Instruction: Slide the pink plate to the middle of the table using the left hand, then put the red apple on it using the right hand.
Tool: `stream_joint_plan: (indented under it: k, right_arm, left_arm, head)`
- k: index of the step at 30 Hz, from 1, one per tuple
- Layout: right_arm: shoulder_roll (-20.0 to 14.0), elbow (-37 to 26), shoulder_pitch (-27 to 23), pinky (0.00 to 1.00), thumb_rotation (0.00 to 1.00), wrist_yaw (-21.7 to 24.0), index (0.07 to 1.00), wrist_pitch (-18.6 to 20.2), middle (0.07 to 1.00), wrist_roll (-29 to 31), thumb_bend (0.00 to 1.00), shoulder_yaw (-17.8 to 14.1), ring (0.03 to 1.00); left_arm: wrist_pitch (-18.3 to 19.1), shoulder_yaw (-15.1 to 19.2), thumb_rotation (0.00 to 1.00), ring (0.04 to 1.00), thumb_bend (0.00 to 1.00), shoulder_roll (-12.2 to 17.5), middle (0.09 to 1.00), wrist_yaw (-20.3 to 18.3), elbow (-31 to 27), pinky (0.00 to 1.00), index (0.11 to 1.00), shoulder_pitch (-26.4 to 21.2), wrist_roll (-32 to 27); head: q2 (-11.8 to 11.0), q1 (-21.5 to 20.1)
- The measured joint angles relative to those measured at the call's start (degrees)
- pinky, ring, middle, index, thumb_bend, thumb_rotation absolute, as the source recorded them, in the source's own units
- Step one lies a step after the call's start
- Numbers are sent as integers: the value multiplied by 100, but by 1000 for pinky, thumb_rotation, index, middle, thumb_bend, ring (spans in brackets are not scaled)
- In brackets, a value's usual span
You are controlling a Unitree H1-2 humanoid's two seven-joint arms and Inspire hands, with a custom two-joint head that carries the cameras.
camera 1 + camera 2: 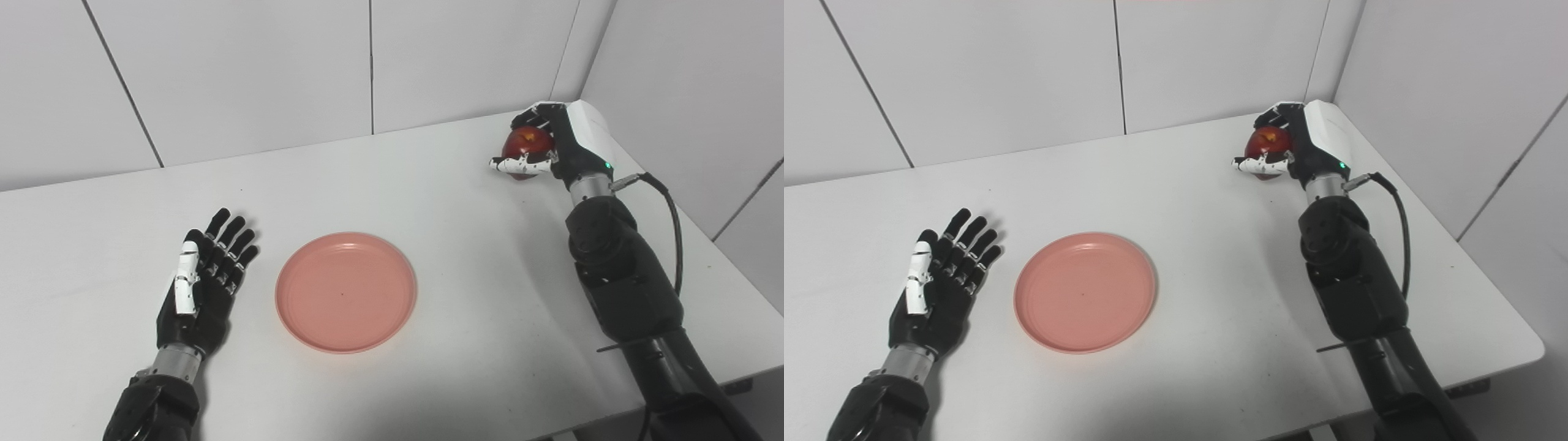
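The pink plate (346, 292) lies flat near the middle of the white table (429, 202), with nothing on it. My left hand (205, 278) rests open just left of the plate, fingers stretched and apart from its rim. At the far right corner my right hand (551, 147) is shut on the red apple (525, 146), fingers curled over its top and thumb under its front. The apple (1268, 147) looks slightly above the tabletop; its far side is hidden by the hand.
White wall panels close the table at the back and on the right. The table's right edge (1488, 288) runs close to my right arm, and a black cable (1399, 226) loops beside the forearm.
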Motion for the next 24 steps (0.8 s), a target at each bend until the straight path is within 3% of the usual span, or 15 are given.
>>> stream_joint_plan:
  k: [9,17,24]
  right_arm:
    - [99,-646,-10,407,121,301,488,43,513,-62,510,251,471]
    - [429,-1056,-29,386,123,547,487,51,505,-209,512,642,457]
    - [817,-1235,-108,269,123,751,487,51,464,-306,512,962,360]
  left_arm:
    - [-1,-5,1000,935,399,-72,944,48,-6,952,925,4,0]
    - [-2,-47,1000,933,396,-181,942,77,-19,948,924,12,97]
    - [-2,-59,1000,933,394,-315,940,202,-68,944,921,43,125]
  head:
    - [-18,114]
    - [-18,386]
    - [-9,677]
